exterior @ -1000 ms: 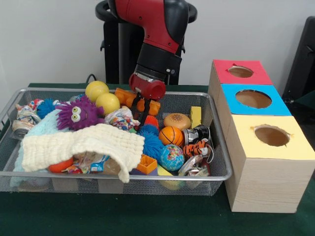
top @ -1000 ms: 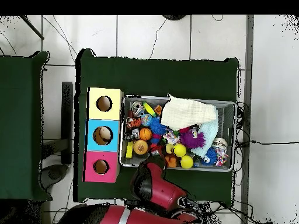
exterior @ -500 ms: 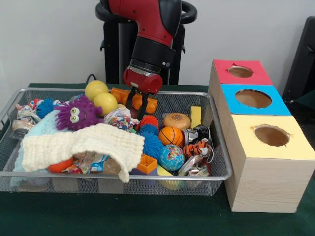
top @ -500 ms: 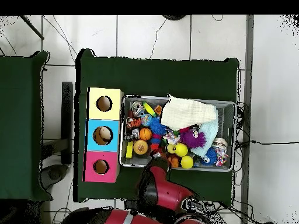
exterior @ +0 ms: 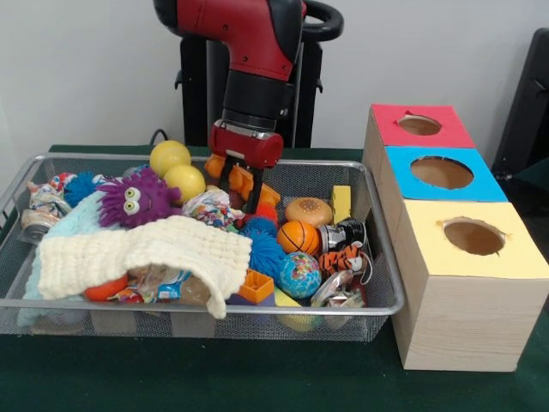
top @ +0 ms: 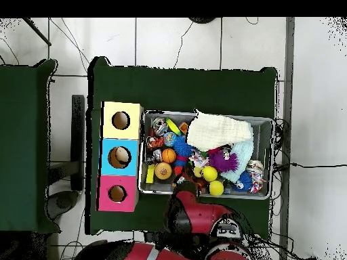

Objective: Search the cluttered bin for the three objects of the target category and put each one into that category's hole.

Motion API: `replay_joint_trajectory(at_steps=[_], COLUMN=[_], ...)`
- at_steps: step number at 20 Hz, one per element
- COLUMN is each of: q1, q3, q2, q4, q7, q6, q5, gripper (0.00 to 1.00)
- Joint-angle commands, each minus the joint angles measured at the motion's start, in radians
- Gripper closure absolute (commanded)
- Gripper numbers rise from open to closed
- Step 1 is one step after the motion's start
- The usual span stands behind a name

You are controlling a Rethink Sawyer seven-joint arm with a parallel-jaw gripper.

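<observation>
The wire bin (exterior: 377,302) holds the clutter, and an orange toy block (exterior: 243,178) lies by its far rim, right at the gripper (exterior: 243,190). The gripper's dark fingers hang apart over the block, gripping nothing. Two yellow balls (exterior: 178,170) sit just beside it.

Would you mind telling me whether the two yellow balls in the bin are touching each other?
Cannot tell. In the front view the yellow balls overlap, one partly behind the other; in the overhead view they look close but no contact or gap shows plainly.

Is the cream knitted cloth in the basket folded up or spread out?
Spread out: the cream cloth lies draped over toys, one corner hanging over the wire basket's front rim.
</observation>
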Motion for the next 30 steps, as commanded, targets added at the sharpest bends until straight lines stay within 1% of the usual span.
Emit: replay_joint_trajectory(at_steps=[1,4,6,7,8,10,11,12,13,14,15,16,17,18,20,21,22,25,26,27,28,30], q1=[-0.005,-0.010,-0.009,-0.034,-0.072,-0.117,-0.177,-0.218,-0.274,-0.314,-0.330,-0.355,-0.372,-0.407,-0.450,-0.467,-0.468,-0.475,-0.483,-0.495,-0.490,-0.456], q3=[0.078,0.093,0.100,0.132,0.183,0.250,0.330,0.384,0.462,0.520,0.546,0.587,0.616,0.676,0.753,0.801,0.819,0.891,0.908,0.932,0.931,0.902], q2=[0.001,-0.005,-0.011,-0.032,-0.062,-0.098,-0.133,-0.155,-0.186,-0.203,-0.206,-0.206,-0.204,-0.192,-0.164,-0.140,-0.135,-0.144,-0.144,-0.148,-0.157,-0.206], q4=[-0.277,-0.306,-0.315,-0.311,-0.299,-0.283,-0.261,-0.247,-0.228,-0.219,-0.218,-0.223,-0.228,-0.240,-0.255,-0.267,-0.270,-0.242,-0.234,-0.220,-0.213,-0.187], q7=[-0.204,-0.179,-0.151,-0.147,-0.152,-0.165,-0.202,-0.236,-0.297,-0.357,-0.383,-0.468,-0.521,-0.662,-0.813,-0.941,-0.979,-1.109,-1.116,-1.154,-1.146,-1.115], q6=[0.156,0.173,0.188,0.219,0.268,0.339,0.408,0.457,0.529,0.573,0.593,0.633,0.666,0.737,0.818,0.867,0.883,0.904,0.903,0.905,0.898,0.885], q5=[-0.230,-0.313,-0.344,-0.374,-0.405,-0.435,-0.452,-0.458,-0.458,-0.470,-0.482,-0.508,-0.522,-0.545,-0.573,-0.599,-0.619,-0.673,-0.679,-0.686,-0.697,-0.722], gripper=[0.00,0.00,0.00,0.00,0.00,0.00,0.00,0.00,0.00,0.00,0.00,0.00,0.00,0.00,0.00,0.00,0.00,0.00,0.00,0.00,0.00,0.00])
